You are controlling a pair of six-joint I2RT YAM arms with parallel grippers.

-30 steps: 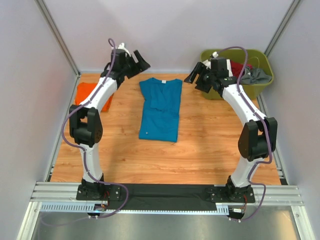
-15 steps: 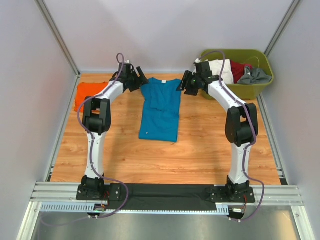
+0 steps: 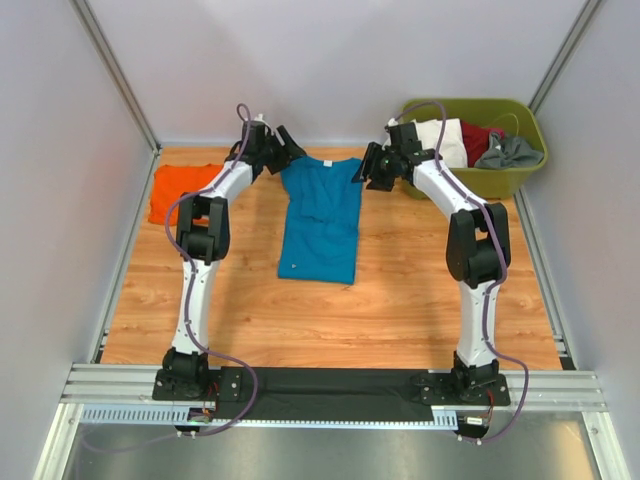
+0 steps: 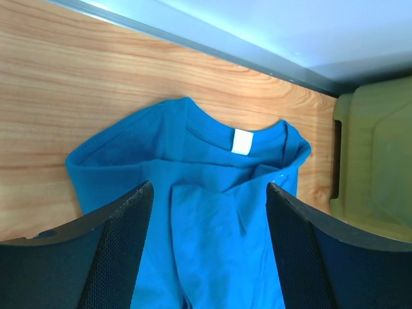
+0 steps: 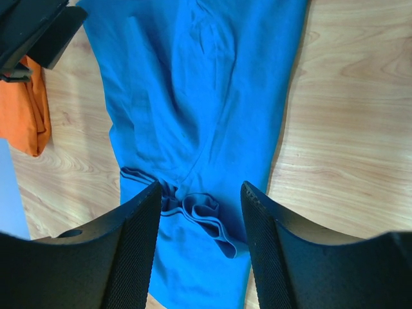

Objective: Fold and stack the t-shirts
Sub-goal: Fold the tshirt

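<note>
The teal shirt [image 3: 320, 215] lay flat mid-counter [image 3: 400, 290], collar toward twelve o'clock, and the orange shirt [image 3: 180, 190] lay at ten o'clock. Both tools were released, jaws apart and gripping nothing. The left tool [image 3: 283, 152] hung over the teal shirt's eleven-o'clock shoulder, the right tool [image 3: 368, 170] over its one-o'clock shoulder.

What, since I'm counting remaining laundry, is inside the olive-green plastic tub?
A white cloth, a dark red cloth and a grey cloth lie heaped there; anything beneath them is covered.

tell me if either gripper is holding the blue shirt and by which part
Nothing is held. The left gripper and right gripper stand open over the collar end of the teal t-shirt, one near each shoulder, no cloth pinched.
</note>
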